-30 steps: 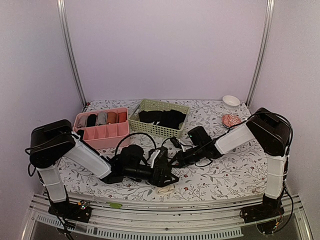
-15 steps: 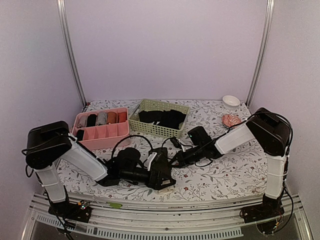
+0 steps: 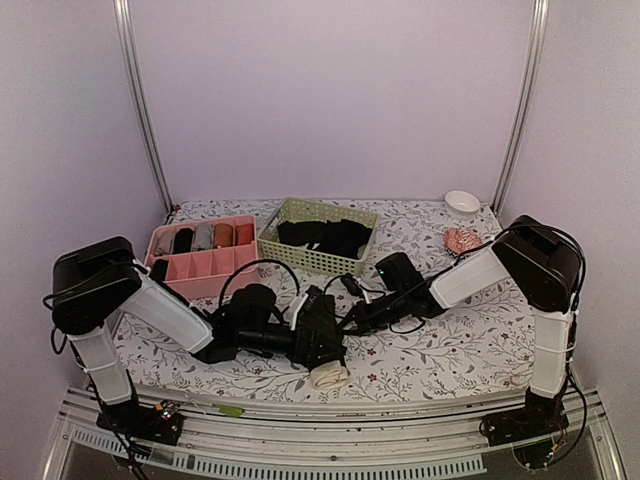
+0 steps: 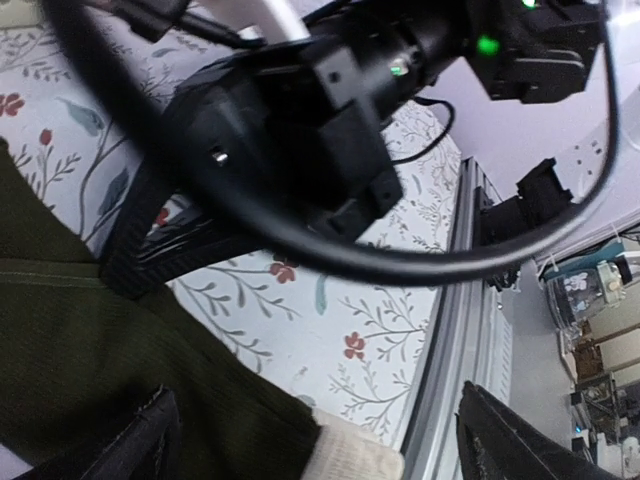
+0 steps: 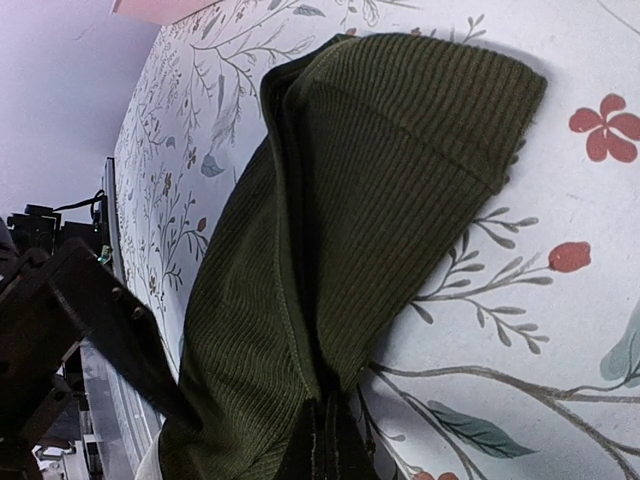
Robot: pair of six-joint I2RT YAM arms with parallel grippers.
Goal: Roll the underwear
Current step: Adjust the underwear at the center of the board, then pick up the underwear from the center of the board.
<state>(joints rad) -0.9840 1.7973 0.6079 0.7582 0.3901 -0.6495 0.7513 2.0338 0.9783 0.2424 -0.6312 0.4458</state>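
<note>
The underwear (image 5: 400, 150) is dark ribbed cloth, folded and lying on the flowered table. Its cream waistband (image 4: 355, 455) bunches at the near end, close to the table's front rail. My right gripper (image 5: 333, 445) is shut on the cloth's folded edge, which fans out from the fingertips. My left gripper (image 4: 320, 435) stands wide open over the other end, with cloth and waistband lying between its fingers. From above, the left gripper (image 3: 320, 345) covers most of the garment and only the cream lump (image 3: 328, 375) and some dark cloth show. The right gripper (image 3: 352, 318) sits just behind it.
A pink divided tray (image 3: 205, 265) with rolled bundles stands back left. Beside it is a green basket (image 3: 265, 245) of black garments. A white bowl (image 3: 462, 201) and a pinkish thing (image 3: 460, 240) are back right. The metal front rail (image 4: 465, 300) runs close to the cloth.
My left wrist has shifted slightly over the garment. The cream waistband, a thin loop before, now shows as a thicker lump below the gripper. The right arm has not moved.
</note>
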